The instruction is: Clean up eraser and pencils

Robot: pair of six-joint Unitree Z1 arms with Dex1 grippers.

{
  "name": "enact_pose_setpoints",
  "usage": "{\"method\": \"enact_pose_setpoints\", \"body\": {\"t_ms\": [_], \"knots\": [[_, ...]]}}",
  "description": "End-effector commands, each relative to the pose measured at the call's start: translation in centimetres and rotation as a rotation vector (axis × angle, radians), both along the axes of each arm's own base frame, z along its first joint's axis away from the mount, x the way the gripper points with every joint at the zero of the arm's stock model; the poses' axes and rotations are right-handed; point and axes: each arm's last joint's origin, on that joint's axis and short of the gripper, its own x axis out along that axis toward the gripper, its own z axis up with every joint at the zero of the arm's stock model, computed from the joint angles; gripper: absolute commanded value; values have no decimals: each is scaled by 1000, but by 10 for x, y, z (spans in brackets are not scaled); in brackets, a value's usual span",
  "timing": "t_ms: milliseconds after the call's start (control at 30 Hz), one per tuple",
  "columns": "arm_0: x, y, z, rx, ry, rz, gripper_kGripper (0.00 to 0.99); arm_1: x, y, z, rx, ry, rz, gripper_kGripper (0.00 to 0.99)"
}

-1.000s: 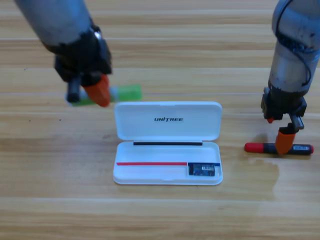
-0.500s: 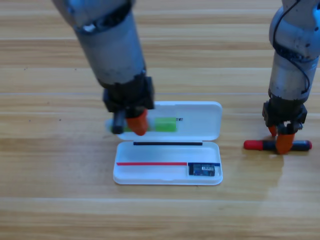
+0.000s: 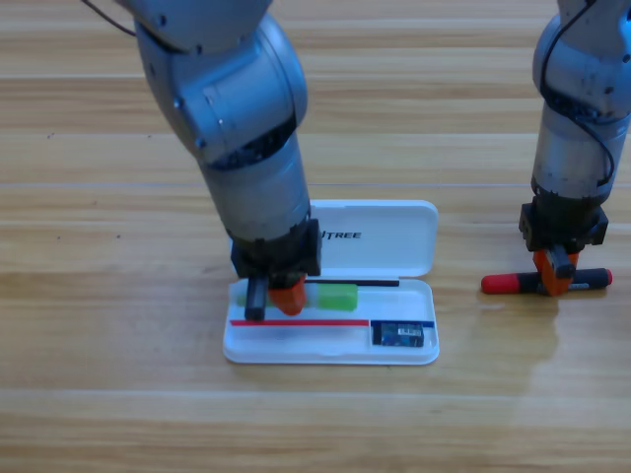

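Observation:
My left gripper (image 3: 273, 299) is shut on the pale green pencil (image 3: 330, 297), holding it level over the tray of the open white case (image 3: 331, 344); the bright green cap points right. The eraser (image 3: 401, 334) lies in the tray's right end. To the right of the case, the black pencil with the red cap (image 3: 545, 283) rests on the table. My right gripper (image 3: 555, 270) points down onto its middle, with orange jaws on either side of the pencil.
The case lid (image 3: 380, 236) stands open behind the tray. The left arm's grey body covers the lid's left part. The wooden table (image 3: 118, 374) spreads around the case.
The left gripper carried the green pencil from above the lid down and forward over the tray. The right gripper lowered slightly onto the black pencil, which has hardly moved.

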Motion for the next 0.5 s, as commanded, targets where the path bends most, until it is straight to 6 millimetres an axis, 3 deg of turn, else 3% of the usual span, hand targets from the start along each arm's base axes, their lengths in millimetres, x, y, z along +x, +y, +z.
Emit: {"method": "enact_pose_setpoints", "body": {"t_ms": [33,500], "knots": [[-5,-6,-33,70,35,-23,0,-1,-9,-44,-61,109,-9,0],[-12,3,-56,81,53,-9,0,-3,-10,-41,-58,107,-11,0]]}}
